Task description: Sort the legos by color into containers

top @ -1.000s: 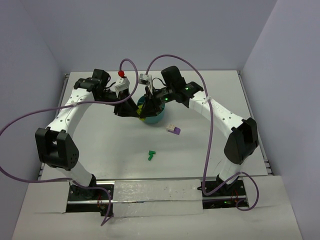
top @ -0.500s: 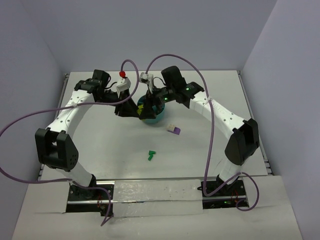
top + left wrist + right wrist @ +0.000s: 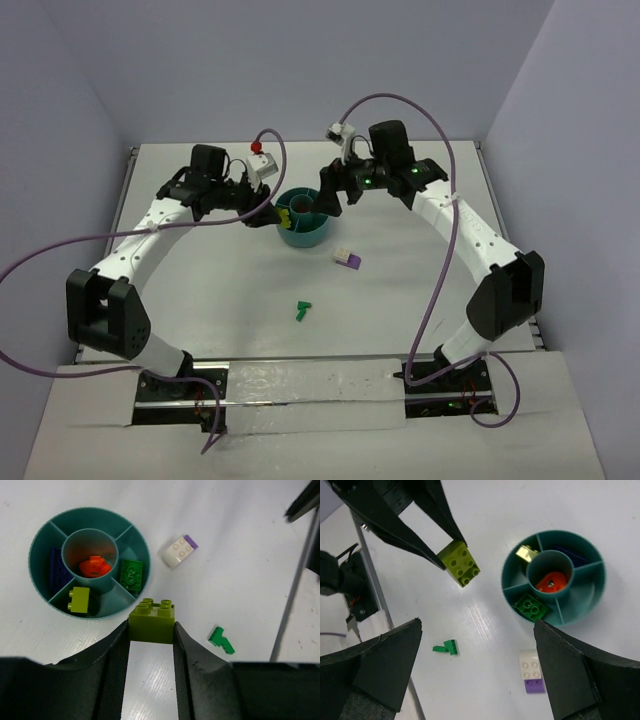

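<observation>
My left gripper point(image 3: 151, 630) is shut on a lime-green lego point(image 3: 152, 622), held in the air just beside the teal bowl point(image 3: 90, 511); in the top view this gripper point(image 3: 272, 213) is at the bowl's point(image 3: 318, 238) left rim. The containers hold an orange-red lego point(image 3: 95, 566) in the central ring, a dark green one point(image 3: 131, 574), a lime one point(image 3: 79, 600) and a dark purple one point(image 3: 55, 570). My right gripper point(image 3: 480, 670) stands wide open and empty, high above the table at the bowl's far right point(image 3: 335, 198). A purple-and-white lego point(image 3: 347, 259) and a small green lego point(image 3: 303, 311) lie on the table.
The white table ends in raised edges left and right, with grey walls behind. Purple cables loop over both arms. The left arm's dark fingers point(image 3: 415, 520) fill the upper left of the right wrist view.
My right gripper has opened wide and pulled up and back to the right from over the bowl. The left gripper, still holding the lime-green lego, has come down a little at the bowl's rim.
</observation>
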`<control>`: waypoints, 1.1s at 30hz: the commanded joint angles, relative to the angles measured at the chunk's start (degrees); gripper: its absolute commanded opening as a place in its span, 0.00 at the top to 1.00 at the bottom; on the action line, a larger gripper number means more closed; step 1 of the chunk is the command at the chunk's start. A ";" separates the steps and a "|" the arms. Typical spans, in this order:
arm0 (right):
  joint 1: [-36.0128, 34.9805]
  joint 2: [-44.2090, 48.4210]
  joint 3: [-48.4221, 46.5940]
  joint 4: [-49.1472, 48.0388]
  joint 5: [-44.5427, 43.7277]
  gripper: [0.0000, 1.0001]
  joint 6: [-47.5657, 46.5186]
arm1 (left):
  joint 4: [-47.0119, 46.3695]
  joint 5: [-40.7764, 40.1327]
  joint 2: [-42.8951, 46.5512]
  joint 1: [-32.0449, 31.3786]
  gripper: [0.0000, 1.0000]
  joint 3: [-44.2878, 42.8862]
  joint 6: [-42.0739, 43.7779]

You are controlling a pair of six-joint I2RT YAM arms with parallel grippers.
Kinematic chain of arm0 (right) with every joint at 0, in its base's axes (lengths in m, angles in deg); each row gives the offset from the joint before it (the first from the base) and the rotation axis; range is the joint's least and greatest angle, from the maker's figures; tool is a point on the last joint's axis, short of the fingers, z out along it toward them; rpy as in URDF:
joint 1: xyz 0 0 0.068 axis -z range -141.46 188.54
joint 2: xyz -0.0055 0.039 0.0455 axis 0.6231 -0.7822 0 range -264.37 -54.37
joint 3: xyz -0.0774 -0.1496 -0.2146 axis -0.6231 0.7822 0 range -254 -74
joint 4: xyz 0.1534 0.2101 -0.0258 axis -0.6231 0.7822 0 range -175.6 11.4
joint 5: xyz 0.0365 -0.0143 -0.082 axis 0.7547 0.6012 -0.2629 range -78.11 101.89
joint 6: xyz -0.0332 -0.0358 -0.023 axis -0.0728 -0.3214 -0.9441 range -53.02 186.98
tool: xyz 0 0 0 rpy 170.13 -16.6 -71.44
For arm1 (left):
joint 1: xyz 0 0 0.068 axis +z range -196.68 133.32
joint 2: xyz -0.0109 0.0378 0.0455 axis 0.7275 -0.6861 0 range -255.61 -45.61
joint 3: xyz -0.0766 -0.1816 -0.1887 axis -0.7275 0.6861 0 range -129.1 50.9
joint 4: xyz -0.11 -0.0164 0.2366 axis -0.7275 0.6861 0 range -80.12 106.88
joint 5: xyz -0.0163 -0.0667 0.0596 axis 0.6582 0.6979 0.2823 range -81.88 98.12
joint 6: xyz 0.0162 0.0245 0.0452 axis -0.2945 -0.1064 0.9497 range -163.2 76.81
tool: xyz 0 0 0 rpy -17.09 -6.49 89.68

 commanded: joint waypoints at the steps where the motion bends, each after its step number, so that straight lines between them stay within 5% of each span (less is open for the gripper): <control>1: 2.47 4.94 1.32 -1.63 -2.27 0.00 1.50 | -9.25 -11.66 0.28 -2.28 1.00 0.80 -8.26; 11: 5.19 6.32 2.92 0.21 -3.26 0.00 0.76 | -6.63 -17.48 -9.16 -4.15 1.00 -5.97 -9.14; 33: 6.65 6.03 3.86 0.48 -2.39 0.00 0.41 | -3.72 -18.74 -14.95 -4.80 0.95 -9.21 -7.90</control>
